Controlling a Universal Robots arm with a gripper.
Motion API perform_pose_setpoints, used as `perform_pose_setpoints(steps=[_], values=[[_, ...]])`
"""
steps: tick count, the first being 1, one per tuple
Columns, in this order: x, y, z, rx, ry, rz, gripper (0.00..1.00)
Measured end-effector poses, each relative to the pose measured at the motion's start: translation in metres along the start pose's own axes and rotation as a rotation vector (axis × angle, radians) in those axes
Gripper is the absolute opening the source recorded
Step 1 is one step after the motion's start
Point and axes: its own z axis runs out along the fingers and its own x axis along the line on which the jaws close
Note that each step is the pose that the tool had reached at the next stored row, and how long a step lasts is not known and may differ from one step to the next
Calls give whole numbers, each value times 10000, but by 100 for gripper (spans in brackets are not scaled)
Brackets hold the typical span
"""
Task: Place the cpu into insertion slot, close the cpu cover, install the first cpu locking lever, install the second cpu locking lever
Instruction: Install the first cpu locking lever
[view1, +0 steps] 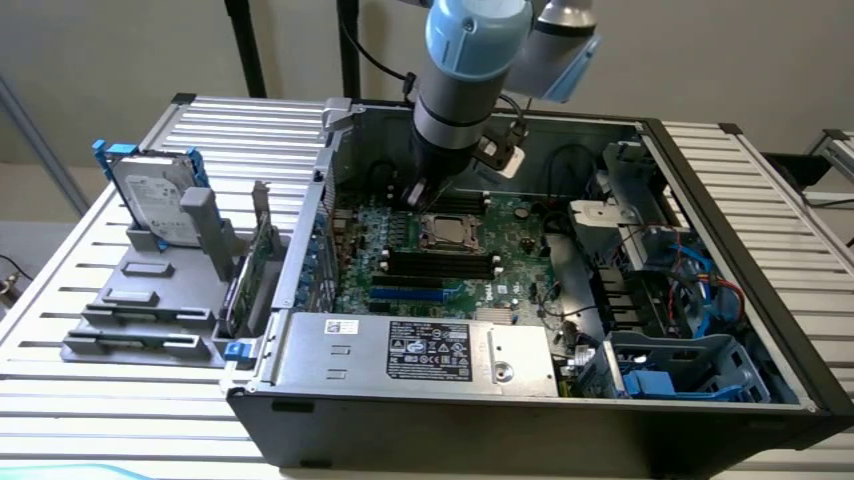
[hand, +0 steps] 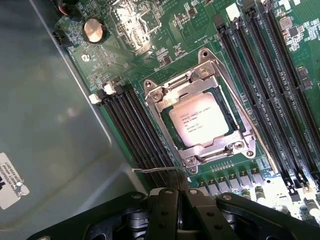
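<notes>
End effector (hand: 177, 192) fingers pressed together. Just ahead of it sits the cpu (hand: 198, 119), pale silver face with printed text, lying flat. The silver-grey cpu cover (hand: 161, 98) is down around it, its window framing the chip.

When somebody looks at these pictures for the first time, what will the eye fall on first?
First the blue-grey arm, reaching down into the open computer case in the middle of the exterior view, its jaws shut over the green motherboard. Next the cpu, pale and square, with the silver cover flat around it. A hard drive stands outside the case, at the exterior view's left.
</notes>
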Motion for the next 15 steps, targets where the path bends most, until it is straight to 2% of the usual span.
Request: perform_pose_setpoints(steps=[4, 15], values=[[-16, -31, 47, 40, 84, -7, 11], [2, -31, 122, 46, 111, -2, 11]])
